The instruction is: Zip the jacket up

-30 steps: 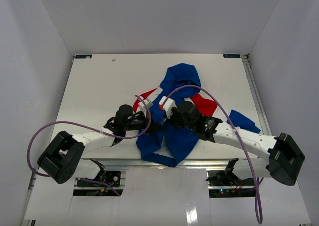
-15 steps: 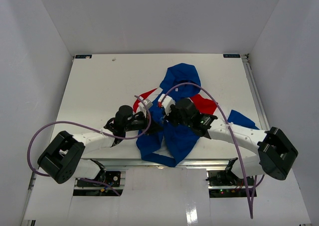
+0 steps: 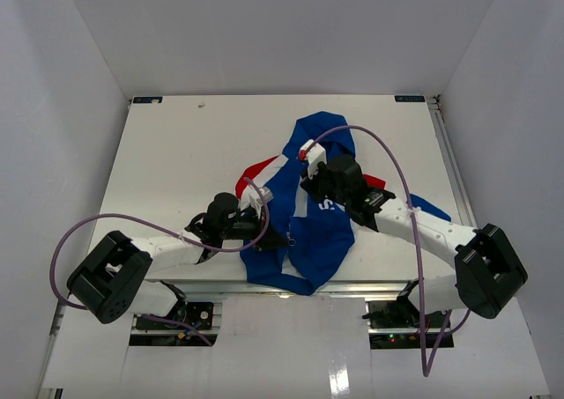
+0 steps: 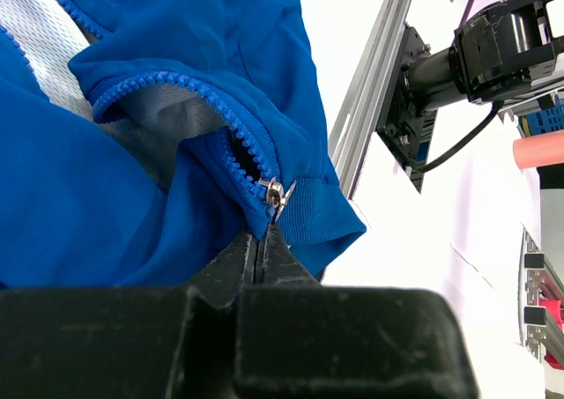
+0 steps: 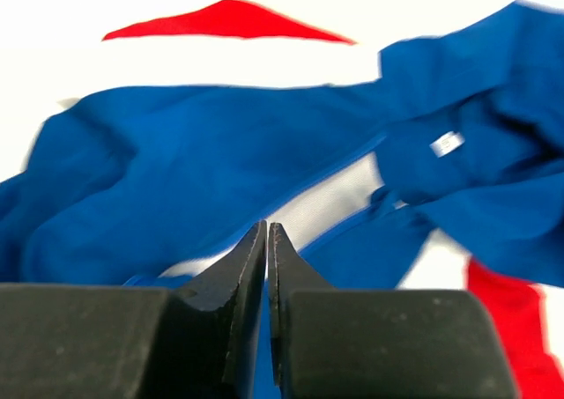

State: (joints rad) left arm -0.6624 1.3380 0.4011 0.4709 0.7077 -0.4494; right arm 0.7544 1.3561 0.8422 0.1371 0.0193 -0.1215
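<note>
The blue jacket (image 3: 317, 236) lies crumpled at the table's near middle, hood (image 3: 322, 130) pointing away and white lettering (image 3: 328, 207) showing. My left gripper (image 3: 280, 238) is shut on the bottom hem (image 4: 308, 218), right under the silver zipper slider (image 4: 275, 192); above the slider the teeth part and white lining (image 4: 53, 38) shows. My right gripper (image 3: 304, 186) sits higher up the front, near the collar, and is shut. In the right wrist view its tips (image 5: 267, 229) rest over a strip of white lining (image 5: 326, 201). Whether cloth is pinched there I cannot tell.
A red sleeve panel (image 3: 257, 166) lies left of the jacket and another (image 3: 374, 181) lies to the right. The table's metal front rail (image 4: 374, 82) runs close beside the hem. Purple cables (image 3: 115, 227) loop off both arms.
My right gripper has moved away from the near edge, up the jacket toward the hood, and the front panel has spread so the lettering shows. The left gripper keeps its hold low down.
</note>
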